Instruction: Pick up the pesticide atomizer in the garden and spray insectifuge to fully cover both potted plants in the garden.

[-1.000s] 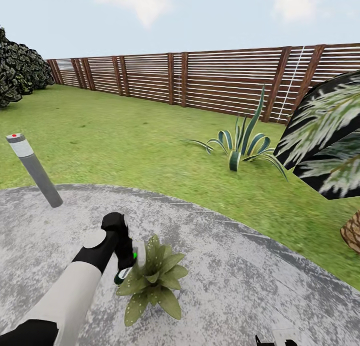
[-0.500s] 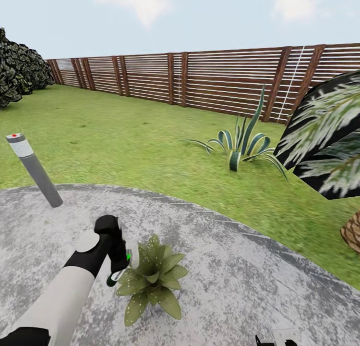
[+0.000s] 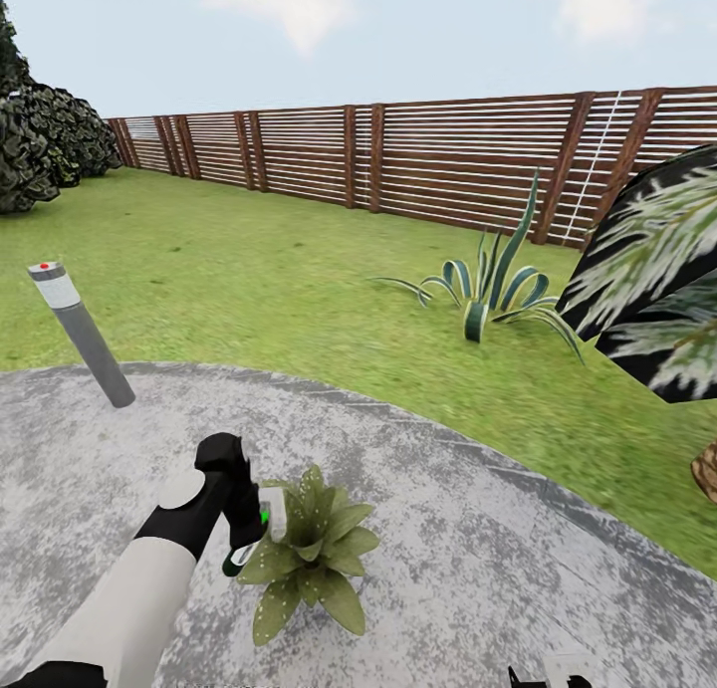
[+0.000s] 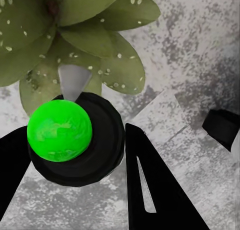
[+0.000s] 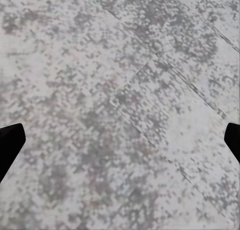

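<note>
My left gripper [image 3: 249, 529] is shut on the pesticide atomizer [image 3: 239, 559], a dark-green bottle whose pale grey trigger head [image 3: 272, 509] points at a potted plant [image 3: 311, 561]. That low rosette of spotted green leaves stands on the paved circle [image 3: 478, 569], right beside the gripper. In the left wrist view the black fingers [image 4: 150, 180] flank the atomizer [image 4: 75, 140], seen end-on with a bright green ball, and its nozzle [image 4: 74, 80] reaches the plant's leaves [image 4: 95, 35]. My right gripper [image 5: 120, 140] hangs open over bare paving. The second potted plant is out of view.
A grey bollard light [image 3: 85, 335] stands at the paving's far left edge. On the lawn [image 3: 249, 270] grows a striped agave [image 3: 490, 292], with palm fronds [image 3: 657, 280] at the right. A brown slat fence [image 3: 418, 160] closes the back.
The left gripper with the atomizer pulled back a little from the plant, then returned beside it. The head camera has turned slightly, shifting the whole scene to the right.
</note>
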Available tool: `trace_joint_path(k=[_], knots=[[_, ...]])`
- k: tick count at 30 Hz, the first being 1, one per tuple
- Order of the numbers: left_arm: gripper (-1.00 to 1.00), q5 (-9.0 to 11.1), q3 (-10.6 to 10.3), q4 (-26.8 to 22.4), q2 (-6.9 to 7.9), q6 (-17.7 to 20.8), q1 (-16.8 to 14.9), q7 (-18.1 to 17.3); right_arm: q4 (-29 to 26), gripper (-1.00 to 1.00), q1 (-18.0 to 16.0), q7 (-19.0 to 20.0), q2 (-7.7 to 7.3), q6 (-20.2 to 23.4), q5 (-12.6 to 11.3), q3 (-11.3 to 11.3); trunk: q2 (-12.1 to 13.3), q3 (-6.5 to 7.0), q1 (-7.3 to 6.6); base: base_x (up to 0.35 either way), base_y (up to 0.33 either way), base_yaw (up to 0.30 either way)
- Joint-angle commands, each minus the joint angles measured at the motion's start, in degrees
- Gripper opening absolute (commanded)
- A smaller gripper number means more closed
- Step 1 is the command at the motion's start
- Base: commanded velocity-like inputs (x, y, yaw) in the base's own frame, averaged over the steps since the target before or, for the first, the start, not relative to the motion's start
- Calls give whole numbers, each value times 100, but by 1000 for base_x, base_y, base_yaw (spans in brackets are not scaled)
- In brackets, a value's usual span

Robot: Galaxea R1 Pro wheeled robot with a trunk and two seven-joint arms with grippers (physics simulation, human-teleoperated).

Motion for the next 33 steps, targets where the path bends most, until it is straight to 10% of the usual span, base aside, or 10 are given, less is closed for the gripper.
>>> trace_joint_path(k=[1, 33], knots=[[-100, -30, -6, -3, -8, 60, -5, -34, -1, 100, -1, -16, -3, -14, -53, 51, -2, -5, -1, 0, -200, 256], [-100, -26, -34, -21, 7, 69, -11, -31, -1, 100, -1, -16, 1, -14, -53, 51, -2, -5, -1, -50, -203, 132]])
